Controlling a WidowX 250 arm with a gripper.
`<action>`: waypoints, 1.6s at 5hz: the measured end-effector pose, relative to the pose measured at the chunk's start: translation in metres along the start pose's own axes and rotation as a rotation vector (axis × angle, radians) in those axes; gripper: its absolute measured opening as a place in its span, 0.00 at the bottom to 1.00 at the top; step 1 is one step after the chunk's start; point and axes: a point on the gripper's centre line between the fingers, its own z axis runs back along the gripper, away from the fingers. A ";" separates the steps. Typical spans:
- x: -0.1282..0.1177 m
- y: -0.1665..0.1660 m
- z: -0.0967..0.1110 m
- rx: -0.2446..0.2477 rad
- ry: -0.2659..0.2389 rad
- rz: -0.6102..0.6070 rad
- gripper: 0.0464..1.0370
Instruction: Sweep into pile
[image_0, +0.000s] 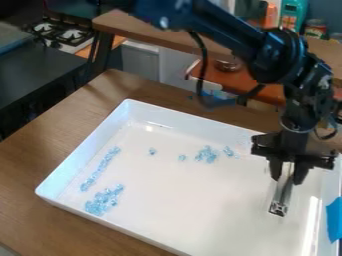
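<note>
"White tray (110, 223) nearest, on the bench (40, 155). Pincer (288, 176)?"

"At three o'clock, clamped on a metal tool (282, 197)."

"And the blue bits (102, 201)?"

"Inside: clumps at nine and twelve o'clock, a strip (100, 170) toward ten."

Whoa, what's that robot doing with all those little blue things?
The black robot arm has a thin silvery tool in its gripper, at the right side of the white tray. It's meant to sweep the blue bits into a pile. They're not in one pile yet, but in clumps, a line and a few strays.
</note>
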 end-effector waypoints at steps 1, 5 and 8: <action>0.006 -0.009 -0.007 0.003 -0.009 -0.002 0.29; 0.021 -0.009 -0.025 0.018 -0.034 -0.008 0.29; 0.026 0.045 -0.025 0.006 -0.028 0.034 0.29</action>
